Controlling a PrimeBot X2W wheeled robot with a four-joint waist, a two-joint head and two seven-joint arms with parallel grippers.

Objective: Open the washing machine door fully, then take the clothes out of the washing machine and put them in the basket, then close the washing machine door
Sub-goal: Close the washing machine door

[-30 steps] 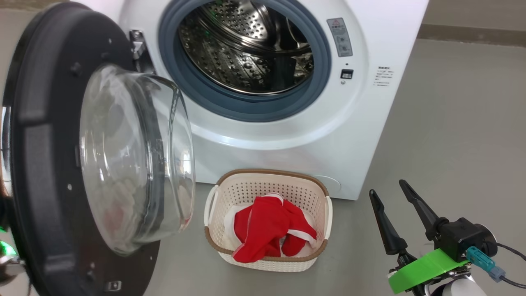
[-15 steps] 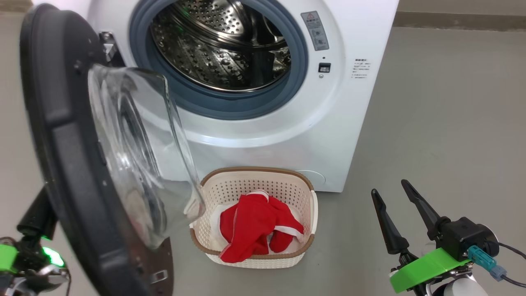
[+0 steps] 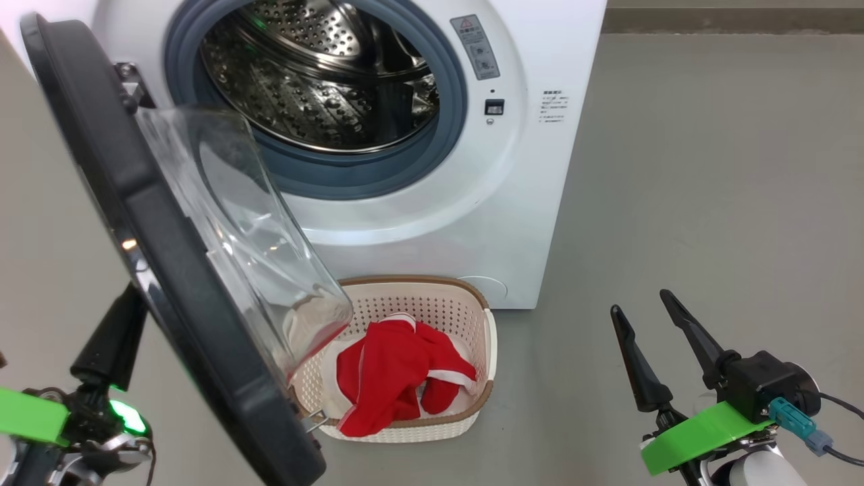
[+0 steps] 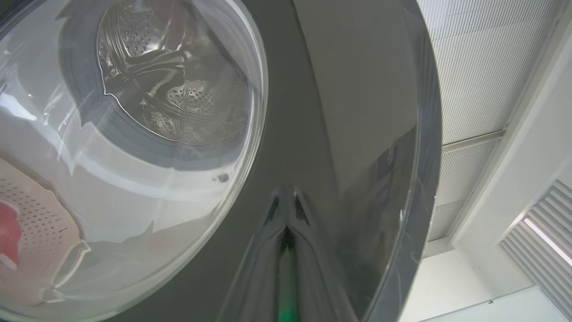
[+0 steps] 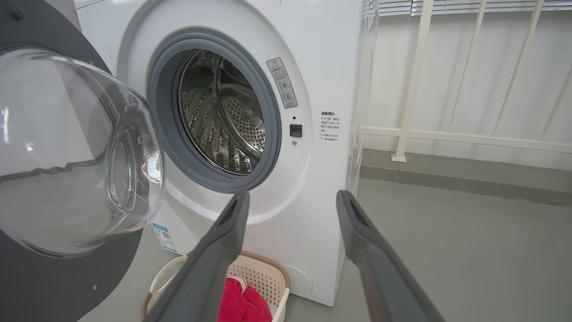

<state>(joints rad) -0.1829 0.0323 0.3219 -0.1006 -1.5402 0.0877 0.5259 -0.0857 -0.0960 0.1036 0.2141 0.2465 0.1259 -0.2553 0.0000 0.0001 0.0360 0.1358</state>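
**A:** Where does the washing machine door [image 3: 158, 250] sit relative to the arms?

**B:** It stands directly between the left gripper [image 4: 286, 232] and the washing machine [image 3: 526, 202]. That gripper is clenched with nothing in it, and its tips are against the glossy outer face, about midway between the hinge and the free edge. The opening lies ahead and to the robot's right of it, so I judge the push has to go that way.

**A:** And the door's long axis?

**B:** In the head view it is nearly edge-on, slanting from the hinge [image 3: 131, 77] at upper left down to the bottom edge. The glass bowl [image 3: 270, 250] bulges toward the drum [image 3: 310, 88] (which looks empty from here).

**A:** Which arm is nearer?

**B:** The left one, clearly. The right gripper [image 3: 640, 302] hangs spread and empty, well apart over the floor [image 3: 709, 169] at lower right.

**A:** And the clothes?

**B:** The clothes [image 3: 391, 371] lie heaped in the basket [image 3: 412, 278], which sits on the floor just in front of the machine. The bowl overhangs the basket's left end, so watch for a snag.

**A:** What has changed from a second ago?

**B:** The door then showed its inner face broadly and now shows mostly its edge, so it has swung toward closing. The camera has also shifted, sliding the machine leftward in the picture. The left gripper has come into sight behind the door. The right gripper and the clothes are as they were.
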